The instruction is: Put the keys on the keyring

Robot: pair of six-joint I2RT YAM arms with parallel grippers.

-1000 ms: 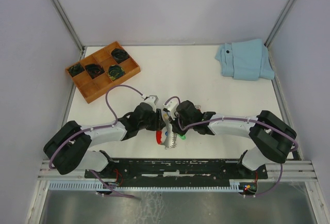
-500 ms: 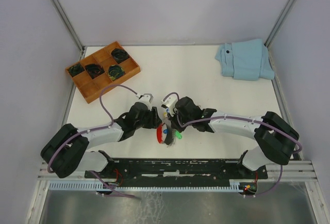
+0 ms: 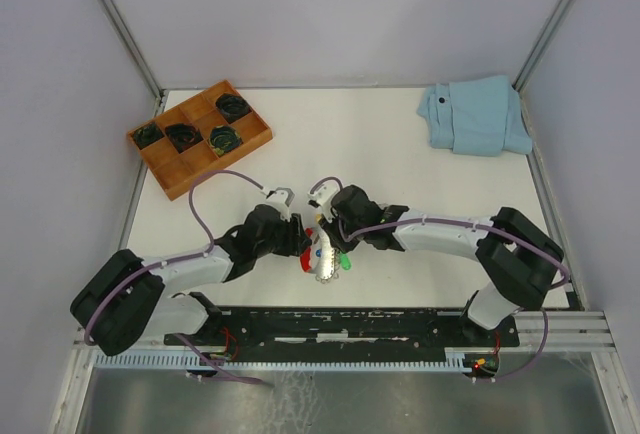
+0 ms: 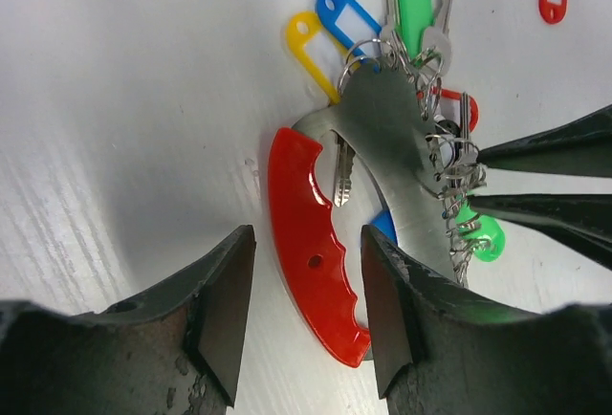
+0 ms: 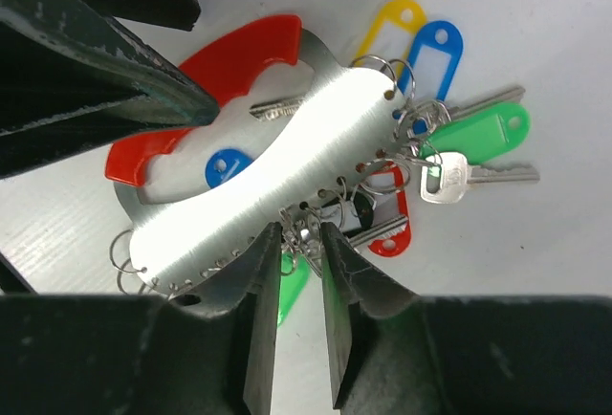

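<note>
Keyring (image 4: 382,138) lies inside the half-open left gripper (image 4: 306,272); right gripper (image 5: 298,233), nearly closed, meets its ringed edge, grip unclear.

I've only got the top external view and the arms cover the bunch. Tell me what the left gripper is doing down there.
Observer: The left gripper is open. Its fingers straddle the red band of the keyring without clamping it.
Operator: Now the right one.
Observer: The right gripper has its fingertips close together at the small wire rings along the keyring's edge. I cannot tell whether it is pinching one.
Operator: Report any key near those rings.
Observer: A silver key lies next to a green tag, just beyond the rings.
</note>
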